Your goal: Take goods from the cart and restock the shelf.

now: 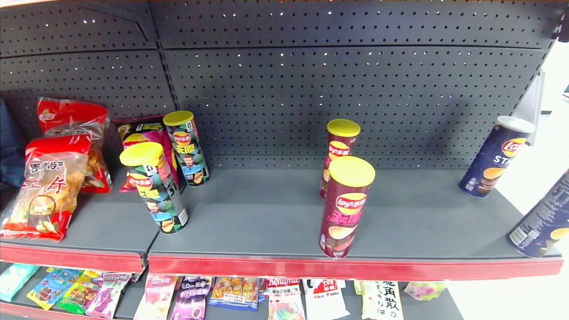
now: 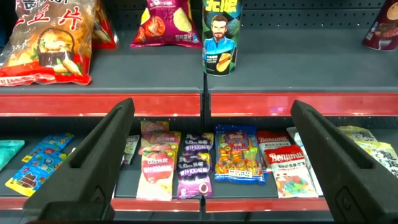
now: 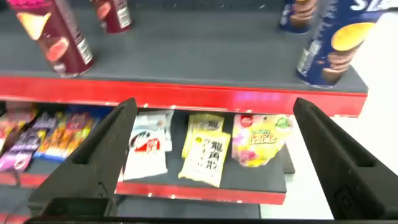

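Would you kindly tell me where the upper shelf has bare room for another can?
Two bare stretches: the wide one between the green cans and the maroon cans, and another between the maroon cans and the blue cans. The left end is crowded with bags; the lower shelf is packed with packets.

Left gripper [image 2: 212,109] and right gripper [image 3: 214,104] both sit level, fingers spread wide, pointing straight ahead.

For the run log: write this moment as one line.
left end effector: open, empty | right end effector: open, empty | shelf: chip cans standing
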Controlling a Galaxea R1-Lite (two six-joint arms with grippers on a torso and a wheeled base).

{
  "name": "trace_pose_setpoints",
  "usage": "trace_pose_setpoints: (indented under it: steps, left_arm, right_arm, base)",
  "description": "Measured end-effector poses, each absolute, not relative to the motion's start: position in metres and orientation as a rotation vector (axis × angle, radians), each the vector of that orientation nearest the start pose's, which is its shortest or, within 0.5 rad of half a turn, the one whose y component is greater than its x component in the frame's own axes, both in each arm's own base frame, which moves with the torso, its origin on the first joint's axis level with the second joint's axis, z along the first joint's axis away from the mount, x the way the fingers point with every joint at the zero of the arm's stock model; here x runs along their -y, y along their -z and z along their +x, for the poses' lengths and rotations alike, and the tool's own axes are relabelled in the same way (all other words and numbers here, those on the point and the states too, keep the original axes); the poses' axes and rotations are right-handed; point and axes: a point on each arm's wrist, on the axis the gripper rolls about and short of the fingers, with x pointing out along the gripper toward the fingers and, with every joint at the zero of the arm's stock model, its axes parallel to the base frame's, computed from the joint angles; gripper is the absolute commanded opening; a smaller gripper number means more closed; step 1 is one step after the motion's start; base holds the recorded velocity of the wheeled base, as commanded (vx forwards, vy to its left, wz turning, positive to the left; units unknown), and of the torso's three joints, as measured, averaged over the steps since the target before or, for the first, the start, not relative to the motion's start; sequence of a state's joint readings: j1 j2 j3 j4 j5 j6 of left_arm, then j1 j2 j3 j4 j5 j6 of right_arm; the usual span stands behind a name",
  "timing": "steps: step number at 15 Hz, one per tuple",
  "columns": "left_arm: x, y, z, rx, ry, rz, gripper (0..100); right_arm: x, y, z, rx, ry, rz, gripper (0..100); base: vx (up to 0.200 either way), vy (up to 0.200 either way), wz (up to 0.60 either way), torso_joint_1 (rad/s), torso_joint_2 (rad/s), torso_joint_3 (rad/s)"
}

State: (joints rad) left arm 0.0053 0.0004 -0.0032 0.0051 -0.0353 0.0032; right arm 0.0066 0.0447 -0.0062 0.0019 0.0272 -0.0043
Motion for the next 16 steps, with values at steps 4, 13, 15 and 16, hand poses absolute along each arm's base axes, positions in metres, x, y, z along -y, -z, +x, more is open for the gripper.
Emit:
trace_pose_setpoints:
  steps: [4,13,15,16]
  left_arm:
    - [0.0009,-0.0758,-0.0231,-0.002,0.03,0.003,100]
    - [0.0009,-0.0758,-0.0231,-0.002,0.03,0.003,100]
    - [0.0009,-0.0758,-0.0231,-0.002,0.03,0.003,100]
    - [0.0009,-0.0758,-0.0231,-0.002,0.03,0.003,100]
  right_arm:
    - [0.0004,-0.0761,-0.0227,-0.003,0.012,0.02,100]
    - [-0.0007,-0.0757,-0.023,0.001,-0.042,-0.002,100]
    - [-0.0005,-0.0757,-0.023,0.001,-0.03,0.0,100]
    - [-0.0005,-0.0757,-0.023,0.001,-0.029,-0.001,100]
  base:
    - [0.0,0.0,0.0,0.0,0.0,0.0]
    - [0.0,0.0,0.0,0.0,0.0,0.0]
    - [0.0,0.0,0.0,0.0,0.0,0.0]
    - [0.0,0.0,0.0,0.0,0.0,0.0]
